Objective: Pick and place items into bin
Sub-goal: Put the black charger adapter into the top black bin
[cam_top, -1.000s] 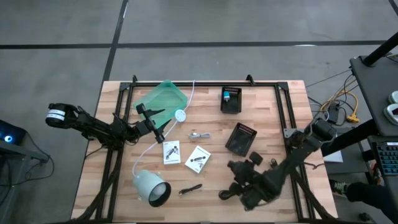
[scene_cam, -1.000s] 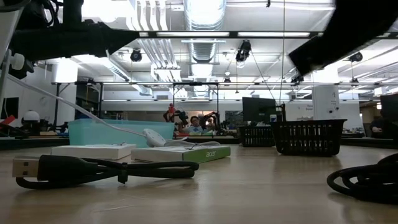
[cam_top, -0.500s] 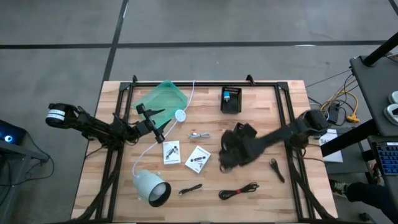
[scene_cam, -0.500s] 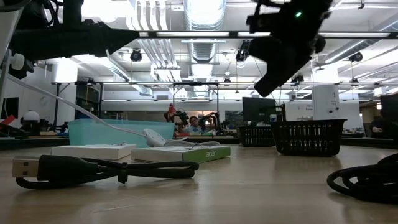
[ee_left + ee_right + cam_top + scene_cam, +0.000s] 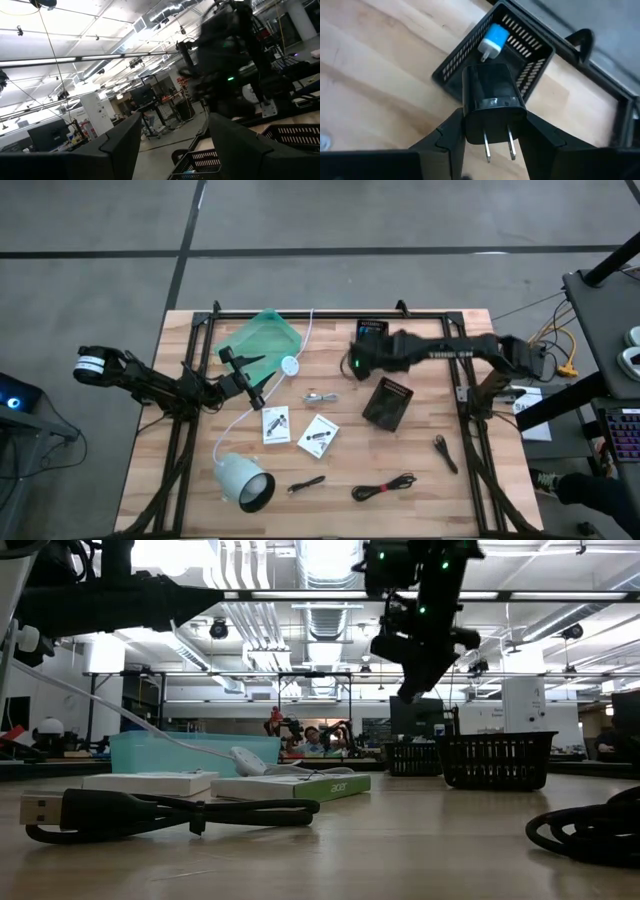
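Observation:
My right gripper [image 5: 357,363] hangs above the far black mesh bin [image 5: 371,340], shut on a black plug adapter [image 5: 490,95]. A blue-and-white charger [image 5: 492,39] lies inside that bin [image 5: 465,57]. Two white printed cards [image 5: 276,424] [image 5: 318,436] lie flat mid-table. A coiled black cable [image 5: 384,487] and a bundled black USB cable lie near the front edge, with another small black cable to the right. A small silver piece [image 5: 320,397] rests near the centre. My left gripper [image 5: 255,387] waits open at the table's left, beside the white cord. My right gripper pinches the black plug adapter between its two fingers [image 5: 451,137], on the two sides of its body at the prong end [image 5: 472,125]. The adapter is lifted clear, its two metal prongs [image 5: 497,145] pointing back toward the wrist, its body toward the bin below.
A second black mesh bin [image 5: 387,402] sits mid-right. A green tray [image 5: 260,338] lies at the far left. The white lamp-like cylinder [image 5: 243,481] rests near the front, its cord with a round disc [image 5: 289,365] running toward the far edge. Dark frame rails line the table's sides.
My right arm has swung from low over the table's near right part, up and toward the far edge, and now hangs over the far bin with the adapter. The coiled cable and a small black cable, which it had covered, now show on the table.

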`<state>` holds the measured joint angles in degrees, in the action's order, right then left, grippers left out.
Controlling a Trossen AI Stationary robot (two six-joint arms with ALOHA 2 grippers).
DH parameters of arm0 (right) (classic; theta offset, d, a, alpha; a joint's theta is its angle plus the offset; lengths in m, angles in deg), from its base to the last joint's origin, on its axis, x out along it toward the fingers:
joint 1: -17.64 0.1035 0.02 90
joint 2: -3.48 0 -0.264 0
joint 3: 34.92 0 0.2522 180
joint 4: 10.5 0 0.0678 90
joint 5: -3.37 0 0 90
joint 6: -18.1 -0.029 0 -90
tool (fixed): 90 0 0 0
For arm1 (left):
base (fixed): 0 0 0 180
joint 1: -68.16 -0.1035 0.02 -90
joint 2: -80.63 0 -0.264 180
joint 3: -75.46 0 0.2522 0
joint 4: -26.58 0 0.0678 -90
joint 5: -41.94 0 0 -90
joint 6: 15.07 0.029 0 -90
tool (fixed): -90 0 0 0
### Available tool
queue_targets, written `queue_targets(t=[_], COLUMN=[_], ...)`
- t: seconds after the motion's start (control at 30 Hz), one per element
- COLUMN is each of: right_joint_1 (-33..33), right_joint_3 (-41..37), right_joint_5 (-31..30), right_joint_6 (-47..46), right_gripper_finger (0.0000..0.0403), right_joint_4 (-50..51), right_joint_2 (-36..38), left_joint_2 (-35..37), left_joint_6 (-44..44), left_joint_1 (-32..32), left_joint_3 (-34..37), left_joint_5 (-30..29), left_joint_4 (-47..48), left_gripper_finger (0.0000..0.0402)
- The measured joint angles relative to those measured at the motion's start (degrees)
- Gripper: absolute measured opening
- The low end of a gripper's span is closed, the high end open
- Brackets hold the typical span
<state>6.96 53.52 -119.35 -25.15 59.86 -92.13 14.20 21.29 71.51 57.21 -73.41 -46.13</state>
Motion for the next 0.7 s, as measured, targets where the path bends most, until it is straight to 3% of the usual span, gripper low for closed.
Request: queue_targets(t=[0.2,0.5,0.7], right_joint_1=[-9.94,-16.99,-18.80], right_joint_3=[0.00,0.00,-0.17], right_joint_5=[10.05,12.03,17.78], right_joint_6=[6.08,7.52,9.11], right_gripper_finger=[0.0134,0.0134,0.0134], right_joint_4=[-4.60,-5.75,-9.26], right_joint_2=[-0.40,-0.86,-4.13], left_joint_2=[0.00,0.00,0.01], left_joint_6=[0.01,0.02,0.04], left_joint_1=[0.00,0.00,-0.02], left_joint_3=[0.00,0.00,0.00], left_joint_5=[0.01,0.00,0.02], left_joint_4=[-0.01,-0.01,-0.01], left_gripper_finger=[0.0217,0.0217,0.0217])
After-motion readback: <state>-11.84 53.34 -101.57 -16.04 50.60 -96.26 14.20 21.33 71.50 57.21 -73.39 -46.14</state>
